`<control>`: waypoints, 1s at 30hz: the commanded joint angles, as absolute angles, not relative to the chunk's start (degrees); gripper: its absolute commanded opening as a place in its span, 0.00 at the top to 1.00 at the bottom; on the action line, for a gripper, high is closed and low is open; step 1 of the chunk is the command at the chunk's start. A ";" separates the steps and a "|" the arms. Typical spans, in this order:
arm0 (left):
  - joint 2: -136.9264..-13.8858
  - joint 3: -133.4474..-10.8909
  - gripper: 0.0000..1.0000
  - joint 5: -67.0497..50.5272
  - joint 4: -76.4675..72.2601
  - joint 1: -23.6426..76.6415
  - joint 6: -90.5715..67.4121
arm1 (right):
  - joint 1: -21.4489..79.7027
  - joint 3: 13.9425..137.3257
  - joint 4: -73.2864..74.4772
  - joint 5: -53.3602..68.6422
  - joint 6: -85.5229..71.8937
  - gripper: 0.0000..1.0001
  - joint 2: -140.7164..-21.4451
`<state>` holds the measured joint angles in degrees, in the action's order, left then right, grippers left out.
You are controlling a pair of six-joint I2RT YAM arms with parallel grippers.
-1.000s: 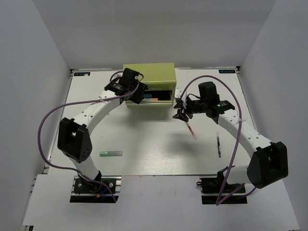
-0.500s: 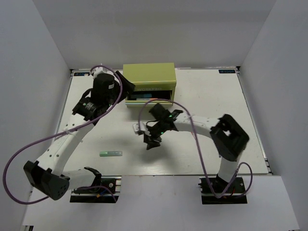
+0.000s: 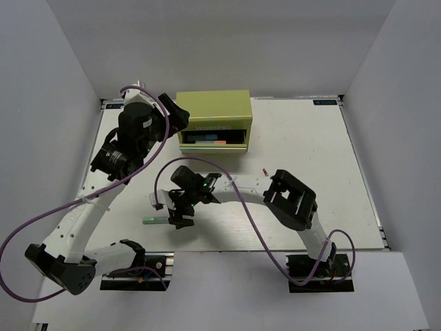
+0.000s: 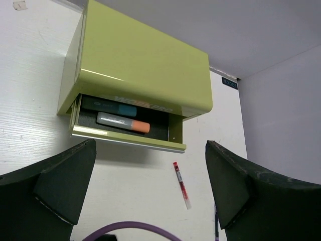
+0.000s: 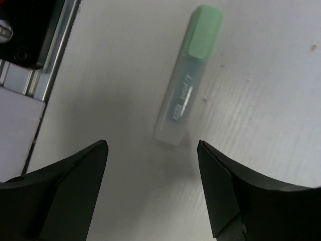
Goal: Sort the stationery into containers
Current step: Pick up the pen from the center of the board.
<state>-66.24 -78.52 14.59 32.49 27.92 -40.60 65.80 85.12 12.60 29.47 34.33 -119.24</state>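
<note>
here the right jaws hang spread wide and empty just beside the pale green marker (image 5: 183,95), which lies flat on the white counter (image 3: 310,138) near its front edge. the left jaws, also released, face the green tool chest (image 4: 140,65) at the back, whose open drawer (image 4: 125,143) holds an orange marker (image 4: 123,122) and a blue marker (image 4: 113,106). a red-white pen (image 4: 181,184) lies on the counter before the chest.

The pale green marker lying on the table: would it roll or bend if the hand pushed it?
The pale green marker looks like rigid plastic, so it probably won't bend. Its body seems flattish, so it would likely slide rather than roll. Small and translucent, it is probably light.
</note>
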 commanded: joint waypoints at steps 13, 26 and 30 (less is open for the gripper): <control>-64.51 -81.12 0.00 13.80 35.41 27.77 -40.43 | 68.99 93.68 5.36 18.28 21.54 0.29 -128.67; -61.61 -74.53 0.00 20.20 34.79 27.77 -45.61 | 66.54 81.31 10.81 23.03 26.80 0.89 -118.77; -61.61 -73.48 0.00 28.10 39.72 27.77 -50.35 | 63.47 71.57 9.06 19.87 30.58 0.92 -108.48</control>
<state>-63.24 -74.37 20.82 36.53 27.92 -46.46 66.13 76.75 7.53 21.12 26.87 -116.62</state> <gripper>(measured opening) 0.994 0.338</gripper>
